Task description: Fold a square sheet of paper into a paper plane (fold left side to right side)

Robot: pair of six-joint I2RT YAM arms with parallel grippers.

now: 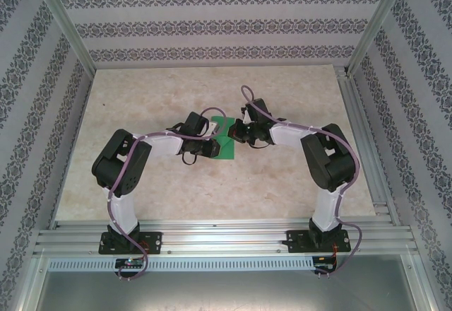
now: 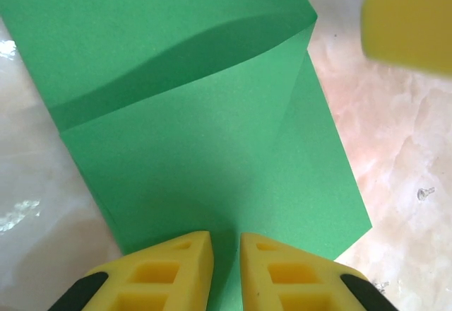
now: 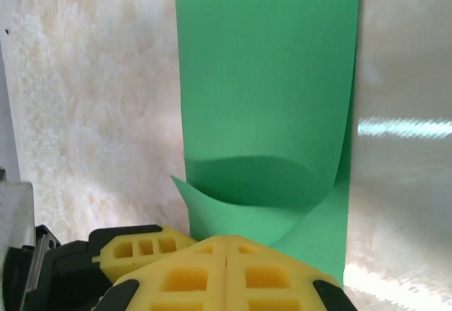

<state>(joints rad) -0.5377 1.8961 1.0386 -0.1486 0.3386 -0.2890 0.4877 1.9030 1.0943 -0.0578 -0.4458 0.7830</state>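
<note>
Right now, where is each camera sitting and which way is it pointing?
Top external: above and behind the bases, looking down on the table, left arm, right arm and green paper between them.
Left wrist: on the left arm, looking down past its slightly parted jaws onto the paper.
Right wrist: on the right arm, looking past its shut jaws at the curled paper.
Shared: all three see the paper.

Bright, even light is given from above. White glare streaks are seen on the tabletop [image 3: 402, 127] at the right. A soft shadow is cast beneath the curled square sheet of paper [image 2: 212, 162]. Close-up foregrounds are slightly blurred.
</note>
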